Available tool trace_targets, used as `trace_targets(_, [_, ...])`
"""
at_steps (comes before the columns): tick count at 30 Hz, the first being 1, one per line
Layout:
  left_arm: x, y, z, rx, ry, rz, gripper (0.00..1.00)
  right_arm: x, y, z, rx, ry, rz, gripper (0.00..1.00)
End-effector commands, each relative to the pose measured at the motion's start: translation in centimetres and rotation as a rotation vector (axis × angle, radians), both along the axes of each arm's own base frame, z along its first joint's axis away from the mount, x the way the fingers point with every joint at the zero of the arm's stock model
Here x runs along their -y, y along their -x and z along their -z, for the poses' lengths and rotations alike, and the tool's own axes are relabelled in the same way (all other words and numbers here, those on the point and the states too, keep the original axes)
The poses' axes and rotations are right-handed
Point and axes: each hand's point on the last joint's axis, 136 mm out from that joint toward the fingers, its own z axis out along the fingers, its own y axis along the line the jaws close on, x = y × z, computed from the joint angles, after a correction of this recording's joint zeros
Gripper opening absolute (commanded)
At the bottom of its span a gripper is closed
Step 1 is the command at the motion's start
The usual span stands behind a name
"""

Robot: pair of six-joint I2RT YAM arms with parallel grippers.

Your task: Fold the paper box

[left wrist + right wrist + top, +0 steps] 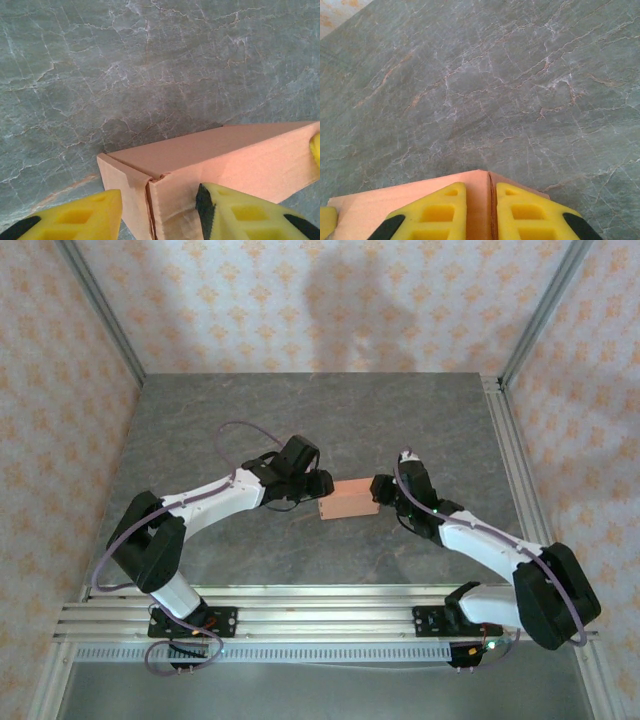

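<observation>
- At the middle of the table (430, 430) we see the box (348, 502), lying flat and folded up, with its long side running left to right between the two arms.
- From the left wrist we see one end of the box, where the end flap meets the long side at a corner seam.
- Our left gripper (160, 215) straddles that corner. Its fingers (75, 217) are well apart, one by the end flap and one against the long side. We cannot tell whether they press the card.
- Our right gripper (480, 210) sits at the opposite end. Its fingers (435, 212) are nearly together, and the box's corner edge shows through the thin slit between them. We cannot tell whether any card is nipped.
- Grey veined stone surrounds the box.
- Rails (320, 620) carry the arm bases, and walls (300, 300) with an orange pattern stand behind.
</observation>
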Motion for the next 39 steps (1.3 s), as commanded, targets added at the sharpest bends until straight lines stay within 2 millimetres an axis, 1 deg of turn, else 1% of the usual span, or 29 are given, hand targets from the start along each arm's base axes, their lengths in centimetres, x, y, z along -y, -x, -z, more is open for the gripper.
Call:
trace_targets(1, [-1.8, 2.8, 3.9, -0.130, -0.088, -0.001, 0.46, 0.7, 1.4, 2.3, -0.062, 0.036, -0.004, 0.16])
trace_targets(3, [-1.9, 3.1, 3.9, -0.132, -0.082, -0.004, 0.41, 0.9, 1.5, 2.6, -0.064, 0.038, 0.004, 0.26])
trace_targets(4, [-2.0, 3.1, 3.9, -0.132, -0.081, -0.004, 0.37, 1.0, 1.4, 2.5, -0.063, 0.037, 0.011, 0.29])
trace_targets(7, [-2.2, 3.4, 4.3, -0.140, -0.088, -0.010, 0.24, 1.1, 1.3, 2.0, -0.053, 0.019, 0.020, 0.32])
trace_targets(9, [-2.3, 3.5, 4.7, -0.149, -0.090, -0.013, 0.18, 1.0, 1.2, 1.4, -0.049, 0.001, 0.019, 0.35])
trace_targets(10, [-2.3, 3.6, 5.0, -0.156, -0.090, -0.013, 0.16, 1.0, 1.0, 0.6, -0.031, -0.013, 0.021, 0.36])
trace_targets(12, [-2.4, 3.7, 5.2, -0.161, -0.090, -0.017, 0.14, 1.0, 0.9, -0.6, -0.007, -0.040, 0.021, 0.38])
trace_targets(15, [-2.6, 3.9, 5.4, -0.166, -0.101, -0.017, 0.12, 1.0, 0.8, -1.7, 0.012, -0.069, 0.025, 0.42])
trace_targets(18, [-2.7, 3.9, 5.6, -0.171, -0.108, -0.018, 0.11, 1.3, 0.9, -2.1, 0.018, -0.080, 0.041, 0.43])
trace_targets(20, [-2.7, 3.9, 5.6, -0.170, -0.107, -0.016, 0.10, 1.4, 1.0, -1.9, 0.011, -0.078, 0.043, 0.42])
trace_targets(22, [-2.7, 4.0, 5.7, -0.173, -0.109, -0.015, 0.08, 1.6, 1.1, -1.2, -0.004, -0.067, 0.048, 0.40])
trace_targets(27, [-2.6, 4.0, 5.7, -0.175, -0.108, -0.011, 0.05, 2.2, 1.7, 1.7, -0.064, -0.030, 0.064, 0.30])
trace_targets(31, [-2.8, 4.1, 5.8, -0.177, -0.114, -0.012, 0.03, 2.8, 2.3, 3.6, -0.096, -0.014, 0.084, 0.16])
trace_targets(32, [-2.8, 4.1, 5.8, -0.176, -0.113, -0.011, 0.02, 2.8, 2.4, 3.8, -0.101, -0.019, 0.083, 0.09])
trace_targets(33, [-2.9, 4.2, 5.8, -0.179, -0.116, -0.013, 0.02, 2.7, 2.5, 3.8, -0.103, -0.028, 0.080, 0.04])
trace_targets(34, [-2.8, 4.2, 5.9, -0.180, -0.116, -0.013, 0.01, 2.6, 2.5, 3.7, -0.099, -0.036, 0.078, 0.02])
trace_targets(36, [-2.9, 4.2, 5.9, -0.181, -0.118, -0.015, 0.00, 2.6, 2.5, 3.6, -0.095, -0.039, 0.076, 0.00])
trace_targets(39, [-2.9, 4.3, 6.1, -0.183, -0.115, -0.012, 0.00, 2.5, 2.4, 3.2, -0.086, -0.035, 0.068, 0.00])
